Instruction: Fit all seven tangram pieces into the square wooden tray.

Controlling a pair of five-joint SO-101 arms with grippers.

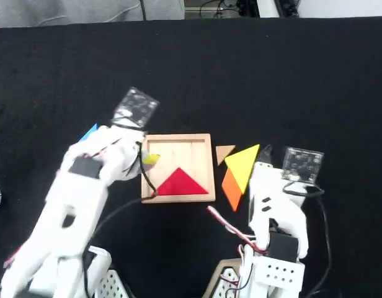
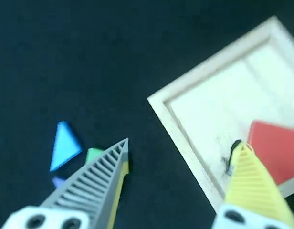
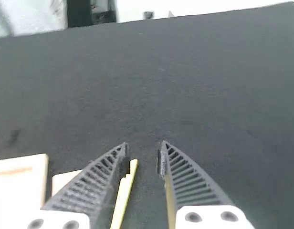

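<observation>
The square wooden tray point(image 1: 200, 141) lies mid-table with a red triangle point(image 1: 180, 182) in its near part. My left gripper point(image 1: 146, 159) is open and straddles the tray's left rim point(image 2: 159, 102): its yellow finger point(image 2: 247, 176) hangs over the tray floor near the red triangle point(image 2: 276, 148), and its grey finger point(image 2: 101, 179) is outside. A blue triangle point(image 2: 65, 145), a green piece point(image 2: 93, 153) and a purple piece point(image 2: 57, 181) lie left of the tray. A yellow triangle point(image 1: 244, 164), an orange piece point(image 1: 231, 186) and a small tan triangle point(image 1: 224, 153) lie right of it. My right gripper point(image 1: 263, 152) point(image 3: 142, 144) is beside the yellow triangle, narrowly open and holding nothing.
Black cloth covers the table, with wide bare stretches behind the tray and at the far right. The blue triangle's tip point(image 1: 90, 131) peeks out beside the left arm. A red cable point(image 1: 225, 223) trails in front of the right arm's base.
</observation>
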